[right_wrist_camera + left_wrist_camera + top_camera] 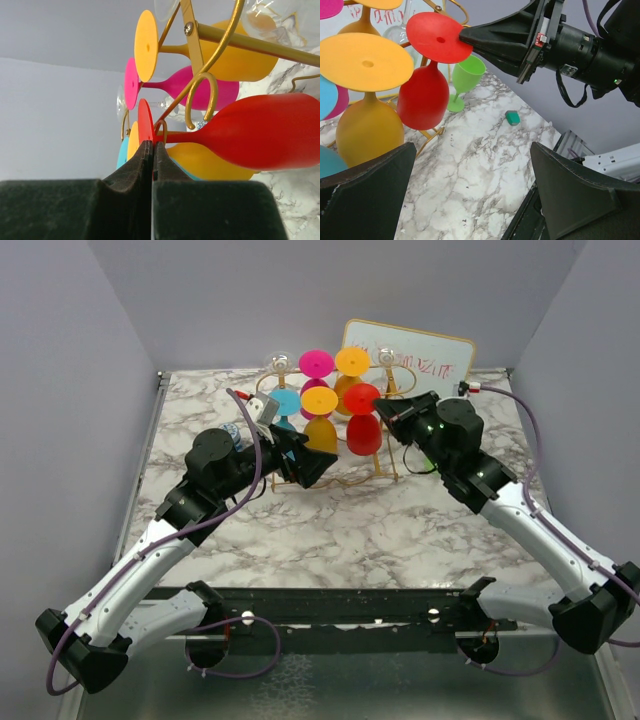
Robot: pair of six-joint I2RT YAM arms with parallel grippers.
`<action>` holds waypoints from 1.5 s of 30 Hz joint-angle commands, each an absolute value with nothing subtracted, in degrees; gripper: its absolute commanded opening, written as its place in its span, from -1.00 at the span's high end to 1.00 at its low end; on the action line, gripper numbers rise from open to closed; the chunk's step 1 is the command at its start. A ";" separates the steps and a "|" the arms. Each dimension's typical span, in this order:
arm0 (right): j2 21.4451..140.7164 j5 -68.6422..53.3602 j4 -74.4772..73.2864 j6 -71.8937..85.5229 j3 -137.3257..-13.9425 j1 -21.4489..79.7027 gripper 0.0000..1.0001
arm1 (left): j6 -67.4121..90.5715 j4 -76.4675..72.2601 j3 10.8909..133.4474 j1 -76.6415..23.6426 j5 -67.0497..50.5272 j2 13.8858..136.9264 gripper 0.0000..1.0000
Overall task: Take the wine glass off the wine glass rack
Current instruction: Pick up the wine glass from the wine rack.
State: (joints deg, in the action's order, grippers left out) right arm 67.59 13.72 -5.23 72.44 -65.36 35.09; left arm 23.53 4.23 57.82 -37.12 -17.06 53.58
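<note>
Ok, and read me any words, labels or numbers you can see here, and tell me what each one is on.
Red handwriting on the whiteboard: too blurred to read.
Small red and white tag on the right gripper, which pinches the red wine glass: too small to read.
No other text shows.

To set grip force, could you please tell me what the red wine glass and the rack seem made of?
The red wine glass looks like opaque matte plastic, perhaps silicone: uniform colour, soft sheen, no transparency. The rack looks like gold-finished metal wire: sharp glints, thin curled rods, a screw joint.
</note>
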 commanded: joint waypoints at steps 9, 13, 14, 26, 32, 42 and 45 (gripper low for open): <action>62.08 12.23 -5.75 75.45 -62.94 35.33 1.00 | 24.32 4.70 58.35 -37.00 -15.60 52.59 -0.98; 62.28 10.16 -5.97 76.35 -62.54 35.38 0.99 | 24.89 4.58 58.27 -37.00 -15.73 52.74 -0.98; 62.43 9.71 -6.32 76.37 -62.73 35.34 0.99 | 25.06 4.64 58.18 -36.96 -15.88 52.72 -0.98; 63.21 8.02 -6.57 74.71 -62.94 35.33 1.00 | 25.63 4.37 57.75 -37.00 -15.94 52.43 -0.98; 64.35 5.97 -6.75 72.50 -64.58 35.33 1.00 | 25.49 4.66 57.73 -37.00 -16.13 52.48 -0.98; 60.67 6.58 -9.67 69.04 -64.09 35.33 0.99 | 25.43 4.14 58.41 -37.00 -16.27 53.12 -0.98; 59.43 5.76 -10.95 68.20 -64.01 35.33 0.99 | 26.02 3.50 58.80 -37.00 -16.57 53.39 -0.97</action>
State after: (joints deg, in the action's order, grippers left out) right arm 61.84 7.44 -7.88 70.54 -63.26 35.16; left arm 24.91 4.38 57.82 -37.12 -16.80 53.15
